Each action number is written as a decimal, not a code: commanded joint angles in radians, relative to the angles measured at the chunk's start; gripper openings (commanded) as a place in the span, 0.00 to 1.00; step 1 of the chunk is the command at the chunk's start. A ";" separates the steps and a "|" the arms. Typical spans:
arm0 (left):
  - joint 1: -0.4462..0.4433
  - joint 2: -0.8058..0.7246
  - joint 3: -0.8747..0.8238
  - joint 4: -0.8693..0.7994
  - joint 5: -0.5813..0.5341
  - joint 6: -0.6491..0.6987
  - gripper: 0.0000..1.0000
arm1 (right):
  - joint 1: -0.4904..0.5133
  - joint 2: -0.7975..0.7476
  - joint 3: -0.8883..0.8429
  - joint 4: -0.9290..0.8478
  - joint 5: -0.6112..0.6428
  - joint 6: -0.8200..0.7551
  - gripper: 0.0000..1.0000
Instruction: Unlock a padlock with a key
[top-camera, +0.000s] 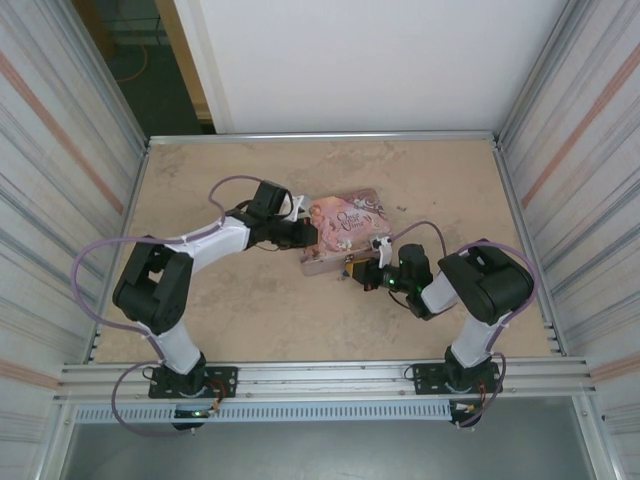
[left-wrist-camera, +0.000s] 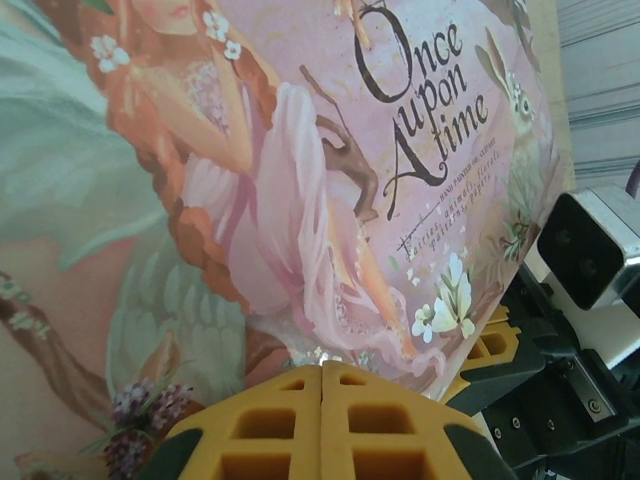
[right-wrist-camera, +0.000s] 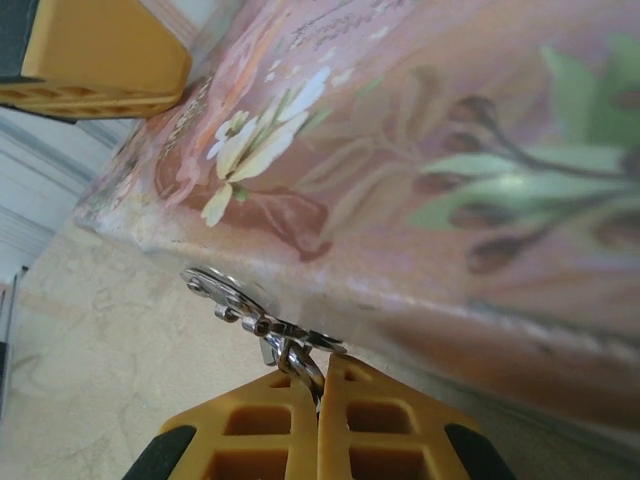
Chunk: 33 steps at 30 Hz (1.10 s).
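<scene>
Top view: left gripper (top-camera: 306, 234) at left end of pink tin (top-camera: 345, 225); right gripper (top-camera: 352, 268) at its near edge. Bare table (top-camera: 250, 310) all round, walls well apart.

Left wrist: fingers pressed together against tin, nothing seen between.

Right wrist: fingers clamped on small silvery metal piece (right-wrist-camera: 288, 350) with ring, just below tin's edge. Key or padlock shackle, cannot tell. Likely light, stiff, slick, prone to swivel; pinch flat faces.

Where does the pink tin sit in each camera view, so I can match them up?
Top external: pink tin at table centre, between the two arms.
Left wrist: tin across the upper frame, lid toward camera.
Right wrist: tin upper right, edge running diagonally.
Shared landmark: white flowers on the lid, in both wrist views.
</scene>
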 joint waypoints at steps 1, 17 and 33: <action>-0.006 -0.006 -0.067 -0.093 -0.024 -0.008 0.04 | -0.023 0.008 -0.005 0.129 0.042 0.066 0.00; -0.019 -0.025 -0.116 -0.087 -0.026 -0.023 0.04 | -0.050 0.037 0.004 0.190 0.131 0.298 0.00; -0.019 -0.015 -0.107 -0.099 -0.043 0.000 0.04 | -0.035 0.039 0.048 0.205 0.222 0.513 0.00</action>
